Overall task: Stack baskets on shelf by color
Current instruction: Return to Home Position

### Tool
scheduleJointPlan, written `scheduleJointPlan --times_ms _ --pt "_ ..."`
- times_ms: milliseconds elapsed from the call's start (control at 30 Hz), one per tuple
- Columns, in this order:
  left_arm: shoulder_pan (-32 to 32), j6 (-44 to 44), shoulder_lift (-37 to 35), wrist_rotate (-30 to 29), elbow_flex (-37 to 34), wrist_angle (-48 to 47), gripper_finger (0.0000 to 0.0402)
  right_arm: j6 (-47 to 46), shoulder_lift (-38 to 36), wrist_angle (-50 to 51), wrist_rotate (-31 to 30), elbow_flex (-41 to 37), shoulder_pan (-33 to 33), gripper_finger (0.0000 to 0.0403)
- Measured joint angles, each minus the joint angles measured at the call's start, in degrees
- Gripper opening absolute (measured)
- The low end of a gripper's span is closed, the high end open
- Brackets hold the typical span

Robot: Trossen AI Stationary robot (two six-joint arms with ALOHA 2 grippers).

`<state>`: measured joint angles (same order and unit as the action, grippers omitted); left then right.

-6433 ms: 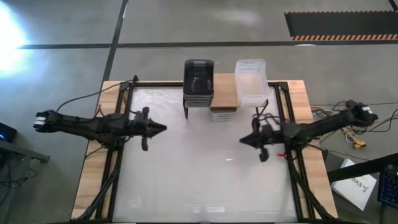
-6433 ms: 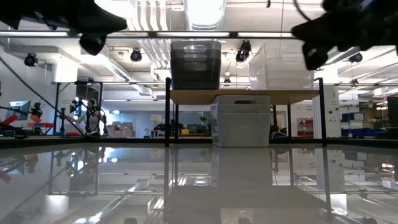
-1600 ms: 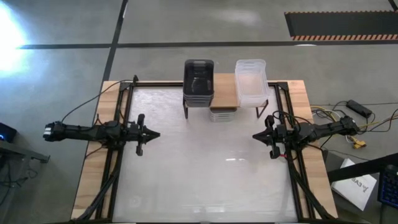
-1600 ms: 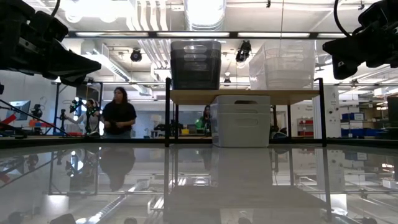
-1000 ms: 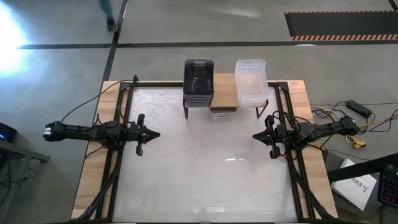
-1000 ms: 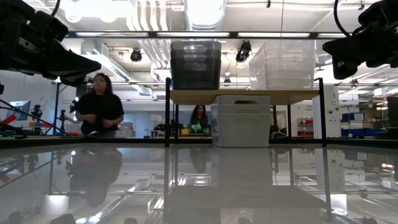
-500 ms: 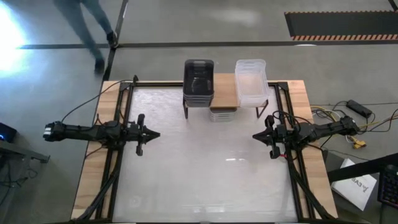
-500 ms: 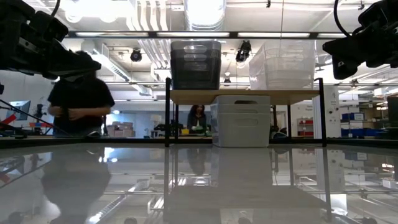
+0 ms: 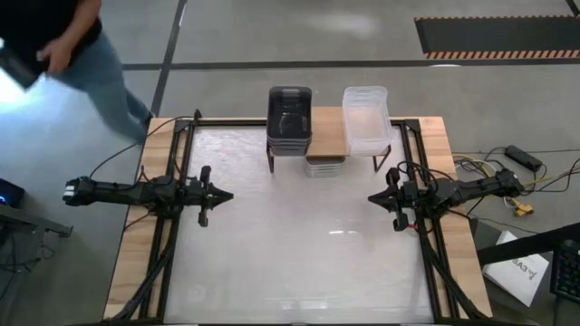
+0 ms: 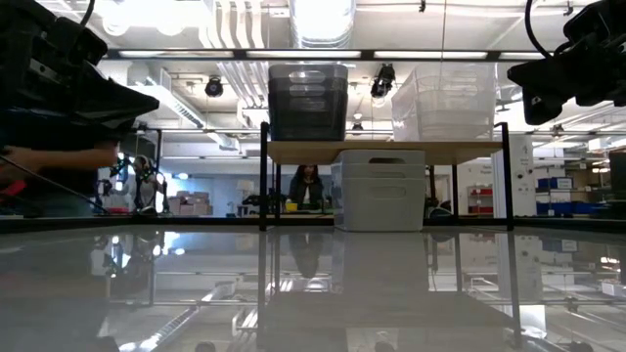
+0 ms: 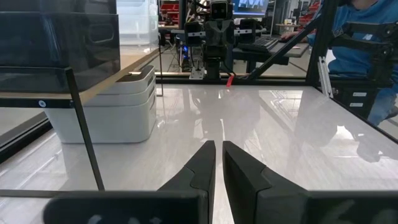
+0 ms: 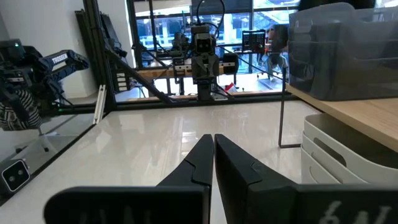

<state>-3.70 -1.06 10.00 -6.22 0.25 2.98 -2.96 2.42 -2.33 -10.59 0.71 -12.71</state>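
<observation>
The shelf (image 9: 328,132) stands at the table's far edge. A stack of dark grey baskets (image 9: 290,116) rests on the left end of its wood board, and a stack of clear baskets (image 9: 366,118) on its right end. Light grey baskets (image 9: 324,167) sit stacked on the table under the board (image 10: 391,152). My left gripper (image 9: 223,195) hovers shut over the table's left side and points right. My right gripper (image 9: 373,196) hovers shut over the right side and points left. Both are well short of the shelf.
A person (image 9: 82,54) walks on the floor beyond the table's far left corner. Cables (image 9: 507,195) lie off the right edge. The glossy white tabletop (image 9: 299,244) between the two grippers and toward the near edge holds nothing.
Both arms have come down lower, and the baskets have not moved. A person has walked along the floor toward the table's far left corner.
</observation>
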Motion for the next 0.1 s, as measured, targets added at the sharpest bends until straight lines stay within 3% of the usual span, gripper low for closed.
scheduleJointPlan --times_ms 100 --pt "0.00 0.00 0.00 0.00 0.00 0.00 0.0015 0.00 0.00 0.00 0.00 0.00 -0.02 0.0009"
